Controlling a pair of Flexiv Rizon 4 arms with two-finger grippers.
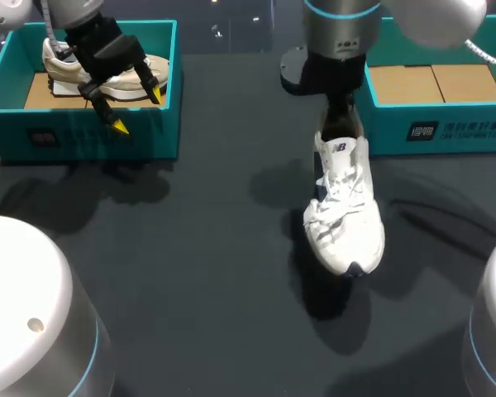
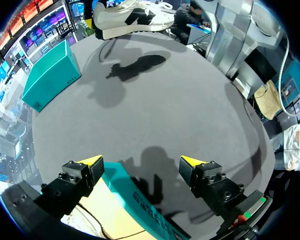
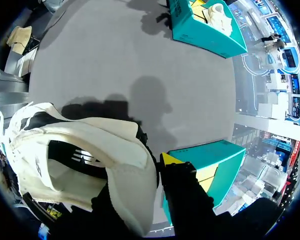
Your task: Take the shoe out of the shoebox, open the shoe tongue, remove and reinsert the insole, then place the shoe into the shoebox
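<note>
White shoe [image 1: 345, 211] is out of its box and hangs clear of the surface [image 1: 215, 248], a little toward 3 o'clock from the middle. Its heel points to 12 and its toe to 6, and in the left wrist view its shadow lies apart from it. The right jaws are clamped on the heel collar. One yellow tip [image 3: 170, 159] presses the outside of the heel; the other is hidden, I judge inside the shoe's opening. So the first step looks done and putting the shoe into the right shoebox is the one in hand. The laces sit bunched over the tongue.

The next move, as I read it, calls for the right arm to carry the shoe over to the right shoebox, while the left jaws stay where they are. The left jaws stand wide apart with nothing between them. Their fingertips [image 1: 120, 126] are over the near wall of the left shoebox [image 1: 83, 136] at 10 o'clock, well apart from the white shoe, so they would have to cross over to help.

The left shoebox holds a beige shoe [image 1: 58, 74] on its cardboard floor, toe toward 3 o'clock. The right shoebox [image 1: 380, 128] is at 2 o'clock, just behind the white shoe's heel. It shows only cardboard floor where it can be seen, and the right arm [image 1: 335, 50] covers one corner.
</note>
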